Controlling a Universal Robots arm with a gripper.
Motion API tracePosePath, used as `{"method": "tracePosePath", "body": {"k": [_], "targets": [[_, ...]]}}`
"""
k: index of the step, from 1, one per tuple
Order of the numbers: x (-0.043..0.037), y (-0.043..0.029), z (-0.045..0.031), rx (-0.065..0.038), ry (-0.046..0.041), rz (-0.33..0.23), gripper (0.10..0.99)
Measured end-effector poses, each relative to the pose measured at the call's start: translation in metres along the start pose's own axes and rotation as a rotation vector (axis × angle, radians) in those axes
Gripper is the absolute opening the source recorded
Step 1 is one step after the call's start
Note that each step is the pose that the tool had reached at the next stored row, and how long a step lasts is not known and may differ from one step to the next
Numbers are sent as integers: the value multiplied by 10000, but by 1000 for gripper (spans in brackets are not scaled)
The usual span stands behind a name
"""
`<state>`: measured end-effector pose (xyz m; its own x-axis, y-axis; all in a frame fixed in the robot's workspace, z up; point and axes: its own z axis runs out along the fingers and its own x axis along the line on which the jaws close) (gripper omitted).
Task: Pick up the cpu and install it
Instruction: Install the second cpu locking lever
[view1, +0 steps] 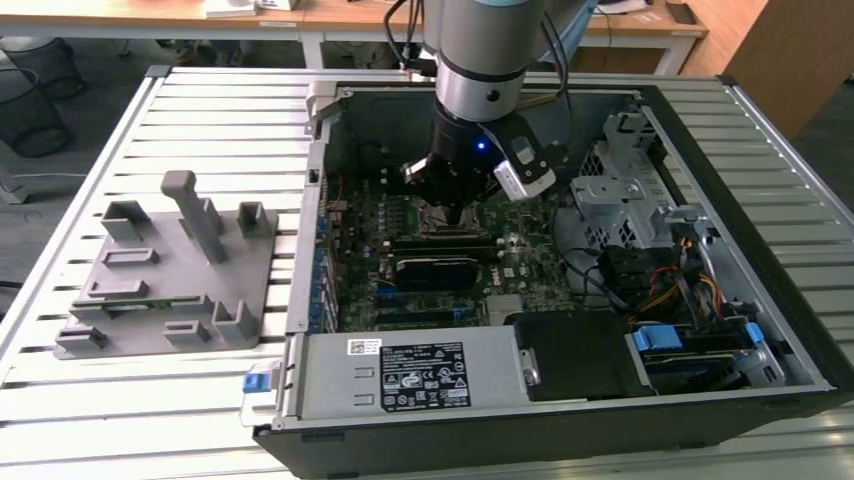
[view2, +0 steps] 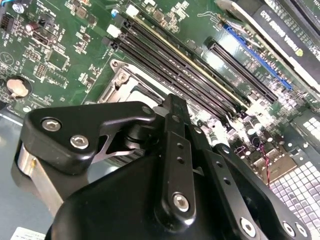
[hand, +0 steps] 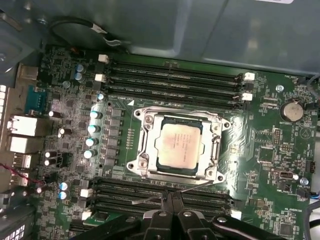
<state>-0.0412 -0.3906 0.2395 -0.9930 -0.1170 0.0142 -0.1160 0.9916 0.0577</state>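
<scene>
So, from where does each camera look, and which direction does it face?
Exterior view: off the arm, above the table, looking down into the open computer case; the arm and gripper show.
First wrist view: on the arm, facing down at the cpu seated in its socket; gripper at the edge.
Second wrist view: on the arm, looking obliquely past the gripper linkage.
Both wrist views share the motherboard.

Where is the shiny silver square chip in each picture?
Exterior view: hidden under the arm's black hand, inside the open computer case.
First wrist view: the shiny silver square chip sits in its metal socket frame.
Second wrist view: a sliver behind the hand.
Shared landmark: long black memory slots.
</scene>
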Motion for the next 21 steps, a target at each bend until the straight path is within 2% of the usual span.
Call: {"method": "tracePosePath", "body": {"k": [5, 10, 12, 21], "targets": [[52, 4, 9, -18, -1, 0, 106], [52, 3, 12, -415, 146, 4, 106], [57, -1, 14, -521, 179, 9, 106], [101, -27, 56, -536, 189, 71, 106]]}}
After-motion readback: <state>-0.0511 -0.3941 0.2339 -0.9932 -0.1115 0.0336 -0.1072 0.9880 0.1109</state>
